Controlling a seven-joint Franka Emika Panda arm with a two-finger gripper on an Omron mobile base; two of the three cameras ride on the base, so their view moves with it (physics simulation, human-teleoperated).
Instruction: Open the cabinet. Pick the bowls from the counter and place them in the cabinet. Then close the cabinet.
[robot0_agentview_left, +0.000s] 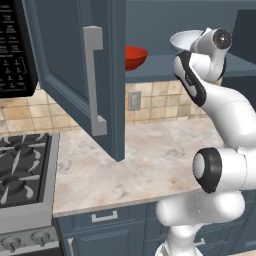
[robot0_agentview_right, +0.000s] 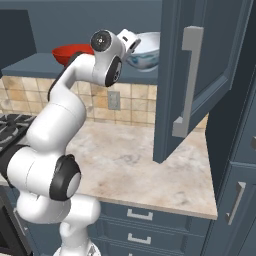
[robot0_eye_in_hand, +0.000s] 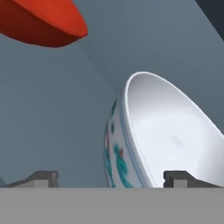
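Fingers (robot0_eye_in_hand: 112, 178) spread wide, one dark tip either side of the white patterned bowl (robot0_eye_in_hand: 162, 135), rim wall between them but neither tip seen pressing on it (reads as released, not grasping). Bowl lying directly ahead of the fingers, almost on top of the hand camera, mouth tipped toward the lens in that rolled view; whether truly tilted or just a rolled camera, cannot tell. Blue and red pattern visible on outer wall.

From right base view: white bowl (robot0_agentview_right: 146, 50) sitting on the cabinet's inner shelf (robot0_agentview_right: 30, 65), hand just beside it, arm reaching up from the base. Red bowl (robot0_agentview_right: 70, 54) on same shelf, off to the far side of the arm, apart from the white one. Left base view agrees: red bowl (robot0_agentview_left: 135, 56) on shelf behind the open left door (robot0_agentview_left: 80, 70), white bowl (robot0_agentview_left: 184, 42) partly hidden by the wrist.

Both cabinet doors standing open, right door (robot0_agentview_right: 200, 65) swung out over the tabletop (robot0_agentview_right: 130, 160). No bowls visible on tabletop.

Judgement: placing step looks finished, only closing left. Coming move turns on backing straight out along the finger axis, away from the bowl, so neither tip drags the rim. Then doors (long handles vertical, each hanging out to either side of the arm).
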